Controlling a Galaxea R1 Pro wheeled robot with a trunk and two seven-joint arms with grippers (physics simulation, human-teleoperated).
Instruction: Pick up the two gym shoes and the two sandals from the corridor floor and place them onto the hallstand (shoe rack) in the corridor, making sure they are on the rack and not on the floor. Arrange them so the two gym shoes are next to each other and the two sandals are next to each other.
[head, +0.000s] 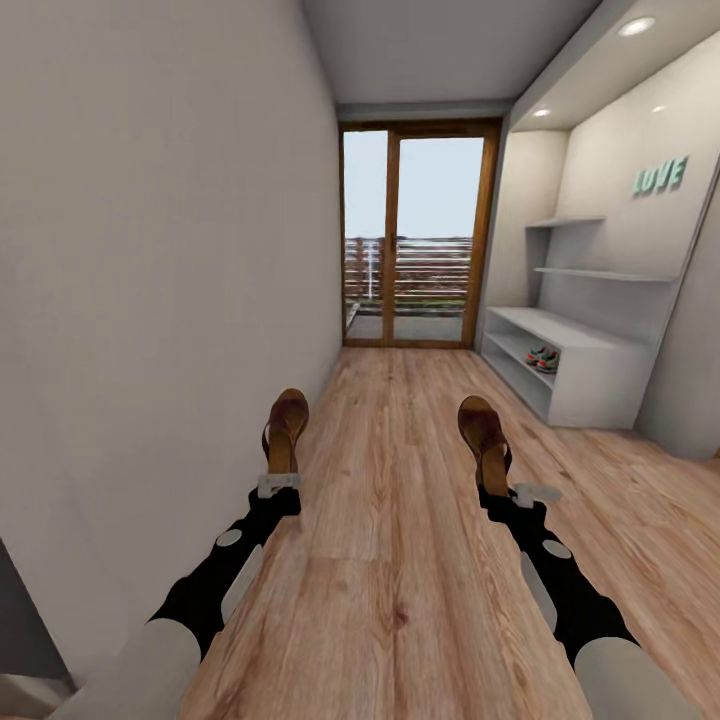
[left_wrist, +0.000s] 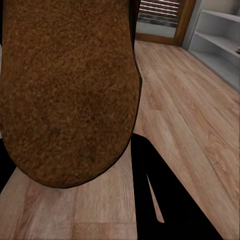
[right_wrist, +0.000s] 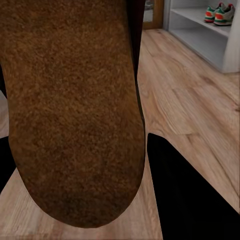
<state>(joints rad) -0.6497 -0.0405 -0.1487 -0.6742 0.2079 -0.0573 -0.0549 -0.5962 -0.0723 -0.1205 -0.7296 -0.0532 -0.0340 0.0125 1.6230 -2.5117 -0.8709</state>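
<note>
A simulated corridor, seen from the robot's head: 2 arms reach forward from the lower corners of the frame, each carrying 1 brown sandal above the corridor floor (head: 400, 520). The left gripper (head: 279, 484), lower left of centre, is clamped on the heel end of the left sandal (head: 286, 425); the right gripper (head: 503, 487), lower right of centre, holds the right sandal (head: 482, 428) the same way, toe pointing ahead. Both arms are stretched nearly straight, level and parallel.

In the wrist views the fuzzy tan footbeds (left_wrist: 67, 90) (right_wrist: 75, 105) loom large. The sandals look light and fairly stiff, probably easy to hold by the heel edge.

The hallstand (head: 590, 365) stands at the middle right, with the 2 gym shoes (head: 542, 357) already on the shelf under its bench top.
</note>
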